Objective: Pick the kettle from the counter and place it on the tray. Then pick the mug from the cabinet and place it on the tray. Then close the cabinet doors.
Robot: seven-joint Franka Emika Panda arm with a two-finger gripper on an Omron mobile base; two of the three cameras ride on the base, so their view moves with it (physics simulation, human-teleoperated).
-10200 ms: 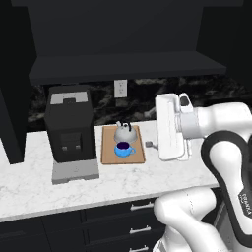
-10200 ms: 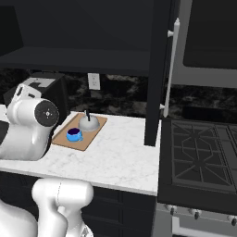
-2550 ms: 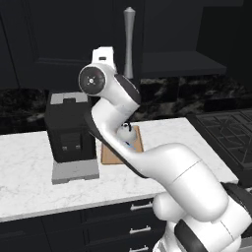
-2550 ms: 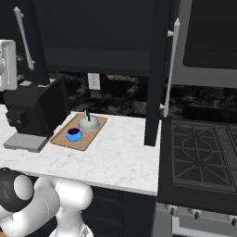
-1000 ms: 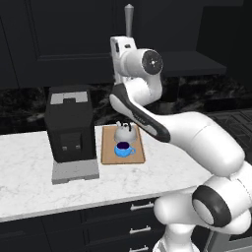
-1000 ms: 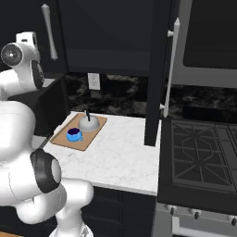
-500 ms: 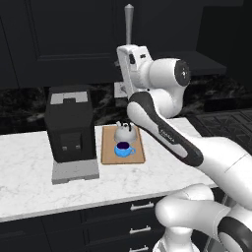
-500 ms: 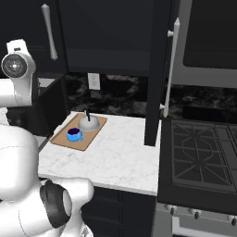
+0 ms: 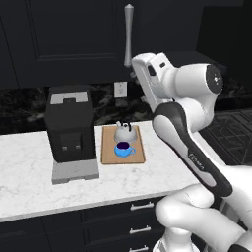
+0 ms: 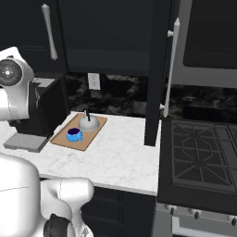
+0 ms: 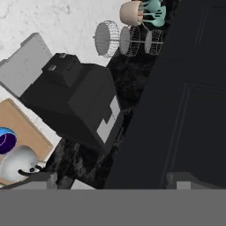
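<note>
Kettle (image 9: 123,132) and mug (image 9: 123,150) sit on tray (image 9: 109,152), touching. Black coffee machine (image 9: 70,130) just left of tray. Right cabinet door (image 10: 157,69) ajar, edge over counter (image 10: 121,156). Gripper (image 11: 114,178) empty, jaws wide apart.

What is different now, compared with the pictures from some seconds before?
The left cabinet door swung shut. The gripper, open, has drawn back from the handle, and the arm swung toward the right. The kettle and mug stayed on the tray; the right cabinet door stays open.
</note>
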